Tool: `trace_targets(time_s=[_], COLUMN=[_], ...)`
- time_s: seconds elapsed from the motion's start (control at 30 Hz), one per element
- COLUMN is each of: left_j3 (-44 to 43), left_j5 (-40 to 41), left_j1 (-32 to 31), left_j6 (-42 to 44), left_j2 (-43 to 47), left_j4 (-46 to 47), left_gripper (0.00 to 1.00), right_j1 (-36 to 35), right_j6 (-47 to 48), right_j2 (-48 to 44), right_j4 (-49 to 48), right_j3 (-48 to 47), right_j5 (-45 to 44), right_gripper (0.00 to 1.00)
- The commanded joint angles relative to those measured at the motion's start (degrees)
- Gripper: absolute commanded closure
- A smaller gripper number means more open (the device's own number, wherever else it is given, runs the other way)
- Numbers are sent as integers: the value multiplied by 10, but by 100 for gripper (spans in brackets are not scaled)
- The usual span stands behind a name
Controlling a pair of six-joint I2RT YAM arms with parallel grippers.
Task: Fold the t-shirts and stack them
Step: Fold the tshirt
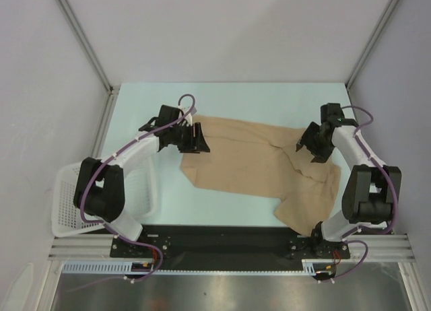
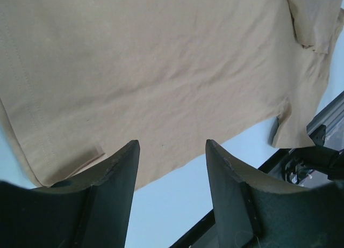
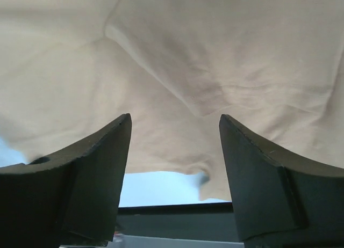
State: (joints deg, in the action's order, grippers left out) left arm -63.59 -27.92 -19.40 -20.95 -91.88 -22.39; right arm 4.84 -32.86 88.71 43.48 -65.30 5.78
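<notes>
The left gripper hangs with its two dark fingers set apart and nothing between them, just over the left hem edge of the plain tan short-sleeved cotton t-shirt. The right gripper is likewise spread wide and holds nothing, poised above the garment's right side, where a sleeve seam and a soft crease cross under it. The t-shirt lies across the middle of the pale blue-green counter between the two arms. Its left half is fairly flat, while its right part is rumpled and trails toward the near edge, ending beside the right arm's base. By my reading the task is at an early stage: the cloth is laid out but not squared up, no clean fold shows, and no stack exists anywhere in view. Only this one garment can be seen. What is left is smoothing it, making the folds and placing it, then the same for any others. At the near left a white plastic lattice basket sits partly off the counter's edge, with the left arm's elbow reaching over it; no cloth shows in the part of it that is visible. The bunched right corner, close against the right arm's base and the black mounting plate, looks like the chief hindrance to a clean fold.
</notes>
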Motion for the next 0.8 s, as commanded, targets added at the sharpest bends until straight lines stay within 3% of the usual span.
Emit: trace_targets(time_s=[0.0, 0.17, 0.3, 0.5, 0.67, 0.77], left_j3=[8, -3, -6, -1, -1, -3], left_j5=[-19, -19, -13, -9, -6, -6], left_j1=[4, 4, 4, 4, 4, 4], left_j6=[4, 15, 23, 27, 28, 27], left_j2=[15, 22, 33, 42, 44, 44], left_j4=[3, -16, -27, -35, -40, -41], left_gripper=[42, 42, 42, 42, 42, 41], right_j1=[-46, -139, -182, -185, -179, -161], right_j6=[98, 126, 139, 162, 178, 190], right_j2=[27, 115, 144, 176, 181, 192], right_j4=[56, 86, 85, 90, 87, 79], right_j3=[-39, -79, -90, -97, -99, -119], right_j5=[-111, -216, -238, -302, -332, -335], right_gripper=[27, 25, 28, 45, 49, 59])
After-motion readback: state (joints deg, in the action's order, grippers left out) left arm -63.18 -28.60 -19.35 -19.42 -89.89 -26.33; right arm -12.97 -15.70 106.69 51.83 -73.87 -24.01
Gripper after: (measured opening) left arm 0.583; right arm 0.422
